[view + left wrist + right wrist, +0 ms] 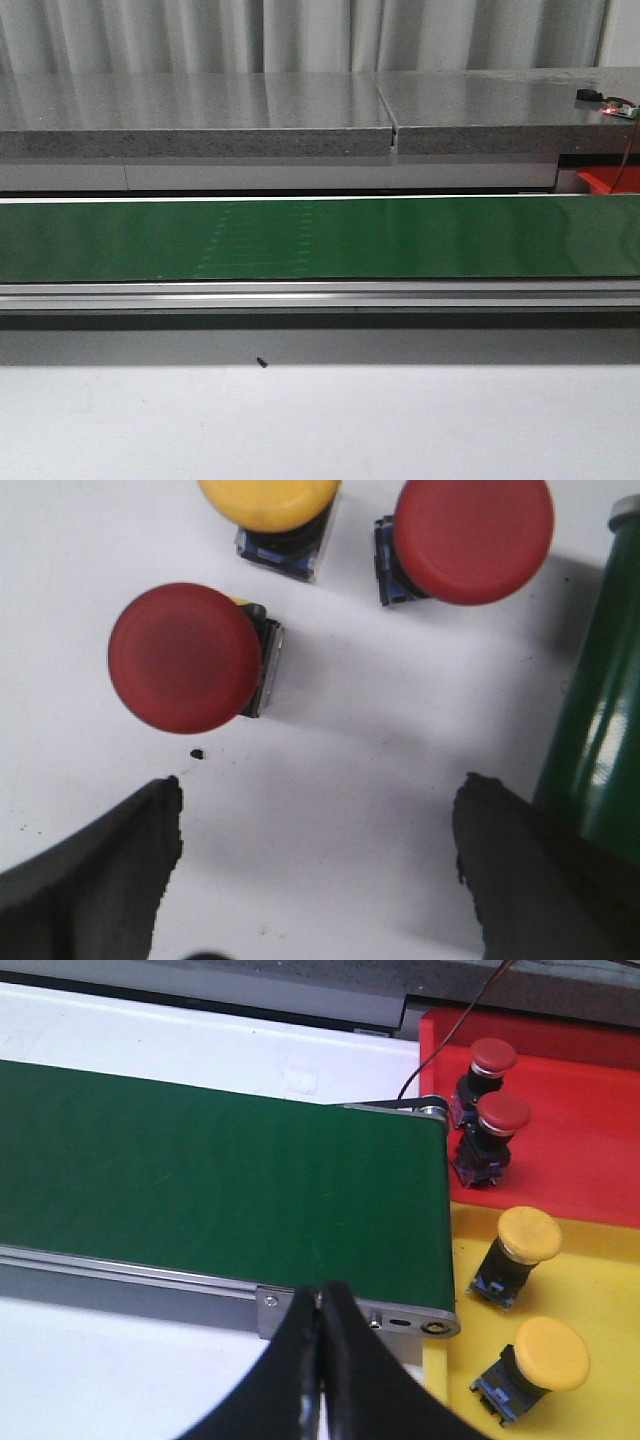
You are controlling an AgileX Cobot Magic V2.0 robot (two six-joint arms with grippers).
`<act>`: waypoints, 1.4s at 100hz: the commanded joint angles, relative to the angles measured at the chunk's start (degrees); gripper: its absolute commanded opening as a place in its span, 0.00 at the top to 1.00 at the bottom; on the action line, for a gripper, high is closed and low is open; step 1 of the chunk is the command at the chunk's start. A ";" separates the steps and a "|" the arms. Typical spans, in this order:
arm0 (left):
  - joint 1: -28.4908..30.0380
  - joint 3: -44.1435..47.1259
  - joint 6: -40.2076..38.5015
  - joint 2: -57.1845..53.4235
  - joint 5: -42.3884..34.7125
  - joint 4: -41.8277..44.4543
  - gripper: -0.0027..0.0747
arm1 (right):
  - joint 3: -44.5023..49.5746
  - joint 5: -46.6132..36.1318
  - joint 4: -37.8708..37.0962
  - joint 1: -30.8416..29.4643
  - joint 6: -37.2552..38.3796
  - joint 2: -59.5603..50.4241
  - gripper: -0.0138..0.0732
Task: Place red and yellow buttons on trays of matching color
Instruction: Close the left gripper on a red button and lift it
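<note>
In the left wrist view two red buttons [185, 657] [472, 535] and a yellow button [270, 502] lie on the white table. My left gripper [320, 815] hangs open over bare table just short of them, holding nothing. In the right wrist view the red tray [580, 1130] holds two red buttons [492, 1057] [503, 1114], and the yellow tray [600, 1290] holds two yellow buttons [529, 1233] [551, 1353]. My right gripper [320, 1305] is shut and empty above the conveyor's end. Neither gripper shows in the front view.
A green conveyor belt [320, 238] runs across the table, its end roller [430, 1110] beside the trays. A grey platform [300, 110] lies behind it. A corner of the red tray [610, 180] shows at the right. The green belt edge [600, 720] stands beside my left gripper.
</note>
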 commanded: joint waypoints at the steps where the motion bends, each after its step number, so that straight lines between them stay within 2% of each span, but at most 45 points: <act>1: 1.08 -1.82 -0.59 -2.46 -2.35 0.12 0.26 | -1.49 -3.60 0.29 -0.11 -0.51 -0.01 0.92; 22: 4.61 -1.90 -2.09 -1.73 -4.15 -2.13 0.26 | -1.49 -3.60 0.29 -0.11 -0.51 -0.01 0.92; 36: 4.48 -2.34 -2.09 0.42 -7.55 -3.32 0.26 | -1.49 -3.60 0.29 -0.11 -0.51 -0.01 0.92; 82: 4.48 -7.68 -1.99 7.28 -10.62 -6.31 0.27 | -1.49 -3.53 0.29 -0.11 -0.51 -0.01 0.92; 93: 4.48 -7.68 -1.99 7.52 -12.07 -6.31 0.37 | -1.49 -3.53 0.29 -0.11 -0.51 -0.01 0.92; 116: 4.48 -7.68 -1.99 7.52 -12.72 -7.31 0.68 | -1.49 -3.53 0.29 -0.11 -0.51 -0.01 0.92; 129: 4.60 -7.68 -1.99 7.18 -12.47 -7.75 0.75 | -1.49 -3.53 0.29 -0.11 -0.51 -0.01 0.92; 140: 4.60 -7.41 -1.99 6.07 -11.29 -8.57 0.75 | -1.49 -3.53 0.29 -0.11 -0.51 -0.01 0.92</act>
